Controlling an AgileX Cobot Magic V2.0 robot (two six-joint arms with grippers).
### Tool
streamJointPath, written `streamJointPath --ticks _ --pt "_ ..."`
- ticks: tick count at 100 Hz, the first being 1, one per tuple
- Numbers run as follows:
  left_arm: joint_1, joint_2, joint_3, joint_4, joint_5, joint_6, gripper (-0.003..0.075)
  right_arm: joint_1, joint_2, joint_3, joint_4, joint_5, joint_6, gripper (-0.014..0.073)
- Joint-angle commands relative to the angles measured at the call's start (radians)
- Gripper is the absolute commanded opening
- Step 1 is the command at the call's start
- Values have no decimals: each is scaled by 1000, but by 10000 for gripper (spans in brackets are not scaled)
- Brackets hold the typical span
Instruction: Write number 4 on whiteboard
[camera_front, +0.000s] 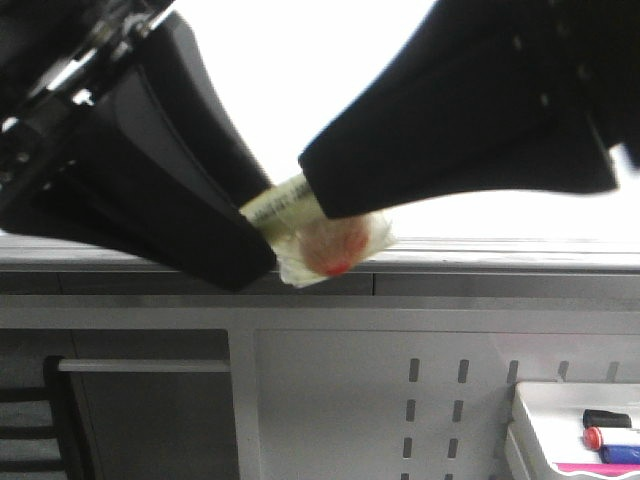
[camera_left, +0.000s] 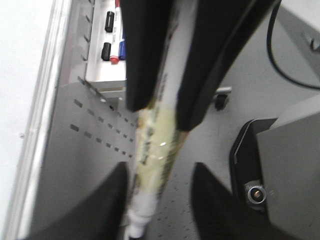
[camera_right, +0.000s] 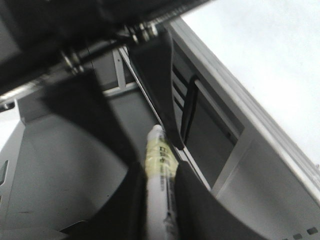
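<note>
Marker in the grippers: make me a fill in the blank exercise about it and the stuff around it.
1. The right gripper is shut on the ____.
2. The left gripper, its fingers either side of the marker, is ____ rather than shut.
3. In the tray, the spare pens have black, blue and ____ caps.
Missing words: marker; open; red.
</note>
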Motion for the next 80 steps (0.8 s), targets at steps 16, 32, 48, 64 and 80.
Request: streamJointPath --ticks 16,32,48,64,80 --pt "-6 -105 -30 -30 -77 -133 480 -9 -8 -31 -3 -70 -7 -72" --pt "66 -280 -29 -29 -148 -305 325 -68 -12 -31 -3 -117 -7 -71" --pt "179 -497 -18 -29 -152 -466 170 -175 -10 -31 -61 -207 -7 -71" --pt "266 -718 53 -31 -154 -482 23 -295 28 -77 -95 -215 -7 -71" --pt "330 -886 169 -33 -161 -508 -20 -381 95 -155 -100 -219 -7 -62"
